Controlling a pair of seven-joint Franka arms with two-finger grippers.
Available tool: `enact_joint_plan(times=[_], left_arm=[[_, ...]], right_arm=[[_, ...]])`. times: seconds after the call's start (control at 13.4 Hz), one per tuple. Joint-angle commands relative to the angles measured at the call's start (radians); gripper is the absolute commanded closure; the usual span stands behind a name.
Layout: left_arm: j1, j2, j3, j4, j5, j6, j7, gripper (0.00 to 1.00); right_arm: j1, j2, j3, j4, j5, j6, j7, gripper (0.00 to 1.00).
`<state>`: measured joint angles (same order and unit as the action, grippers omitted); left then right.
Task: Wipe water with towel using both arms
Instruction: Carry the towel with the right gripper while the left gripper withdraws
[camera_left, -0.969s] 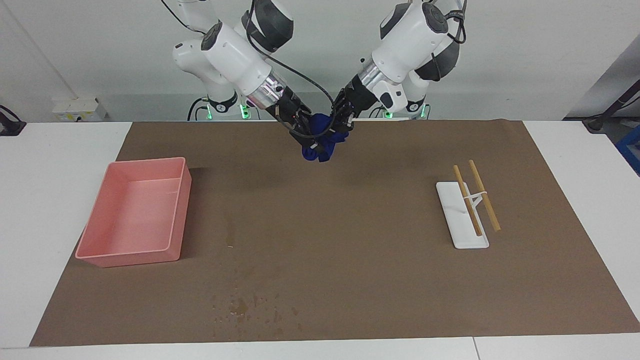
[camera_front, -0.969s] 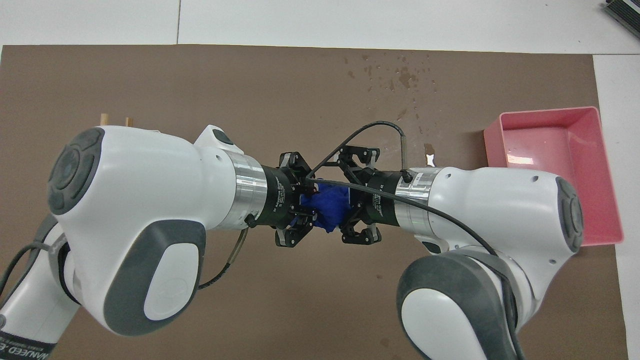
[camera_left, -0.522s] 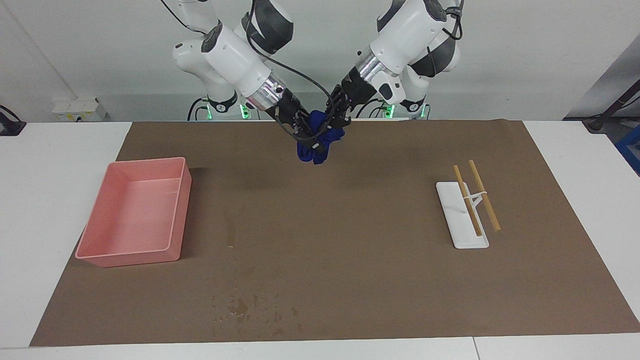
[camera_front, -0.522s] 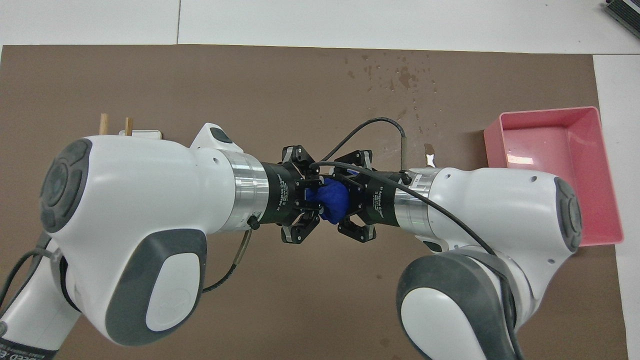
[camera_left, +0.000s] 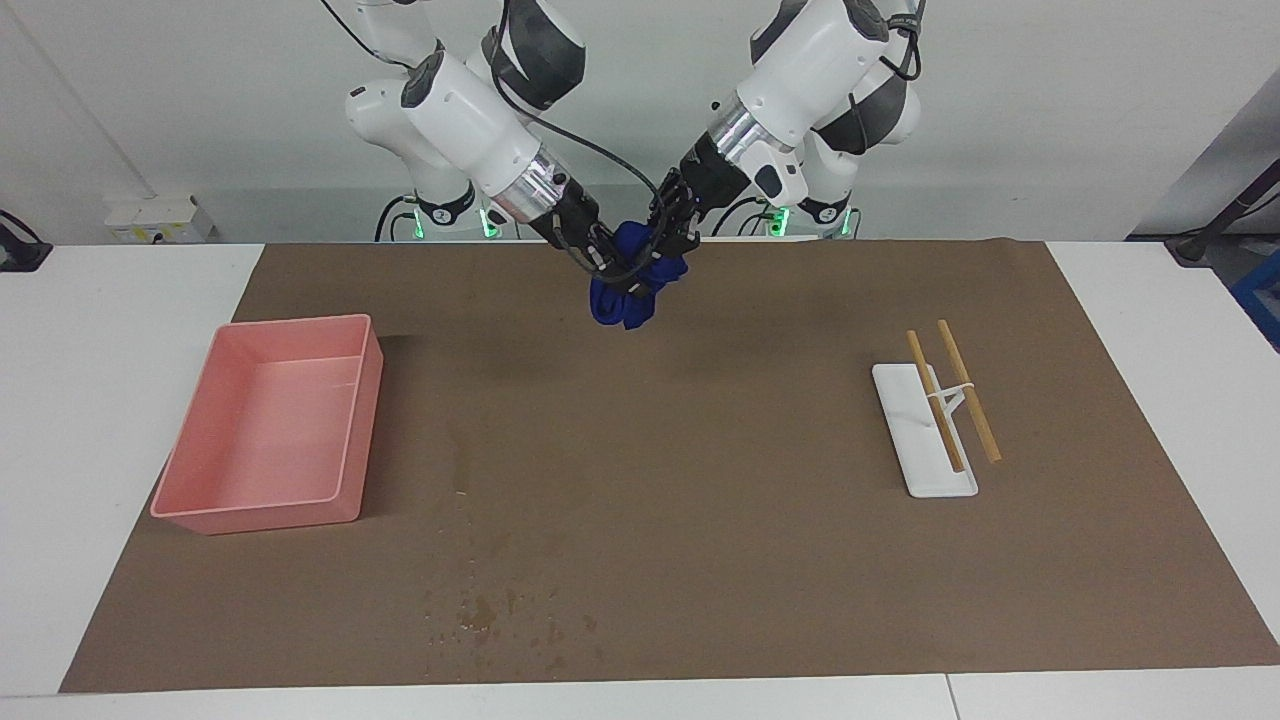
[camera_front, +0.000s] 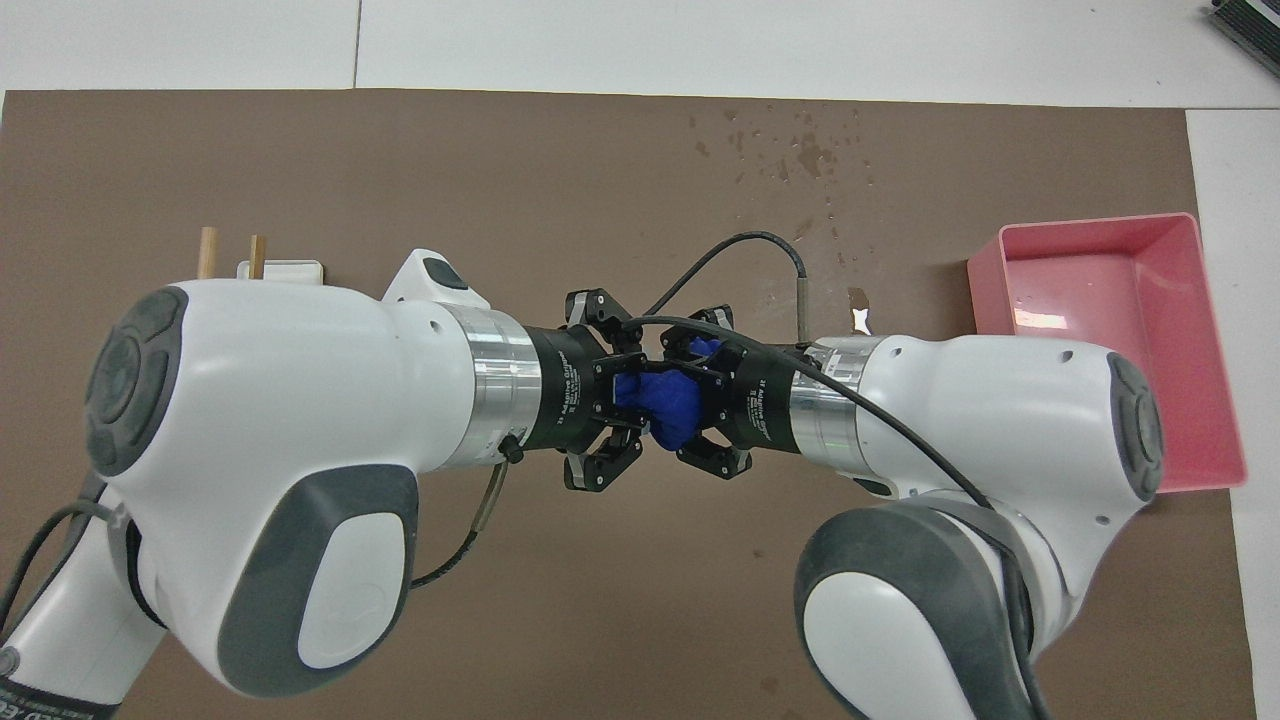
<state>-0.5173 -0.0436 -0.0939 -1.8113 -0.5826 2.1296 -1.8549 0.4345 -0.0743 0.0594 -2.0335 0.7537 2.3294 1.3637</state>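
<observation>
The blue towel (camera_left: 617, 303) (camera_front: 665, 402) hangs bunched in the air over the robots' end of the brown mat (camera_left: 760, 520), between both grippers. My left gripper (camera_left: 668, 238) (camera_front: 625, 400) grips it from the left arm's side. My right gripper (camera_left: 610, 265) (camera_front: 705, 388) is closed on it from the right arm's side, so the two hands meet nose to nose. The water (camera_left: 485, 610) (camera_front: 805, 155) lies as scattered specks near the mat's edge farthest from the robots, with a faint streak (camera_left: 460, 462) leading toward them.
A pink tray (camera_left: 262, 517) (camera_front: 1100, 224) sits toward the right arm's end of the mat. A white flat rack (camera_left: 925, 475) (camera_front: 282, 268) with two wooden sticks lies toward the left arm's end. In the overhead view the arms cover much of the mat.
The right gripper's fingers have closed in on the towel that the left gripper was holding. Both hands have stayed at about the same height with the towel between them.
</observation>
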Motion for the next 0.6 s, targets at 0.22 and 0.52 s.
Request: enact_joint_plan(times=[0.22,0.52], left_arm=[[-0.006,-0.01,0.01,0.01,0.253,0.052,0.058,0.0],[0.103,-0.01,0.017,0.004,0.351,0.032,0.481,0.0]], right_arm=[[0.0,-0.007,0.002,-0.01,0.004,-0.06,-0.11,1.0],[-0.088,-0.013,-0.003,-0.002,-0.182,-0.28,-0.438,1.0]])
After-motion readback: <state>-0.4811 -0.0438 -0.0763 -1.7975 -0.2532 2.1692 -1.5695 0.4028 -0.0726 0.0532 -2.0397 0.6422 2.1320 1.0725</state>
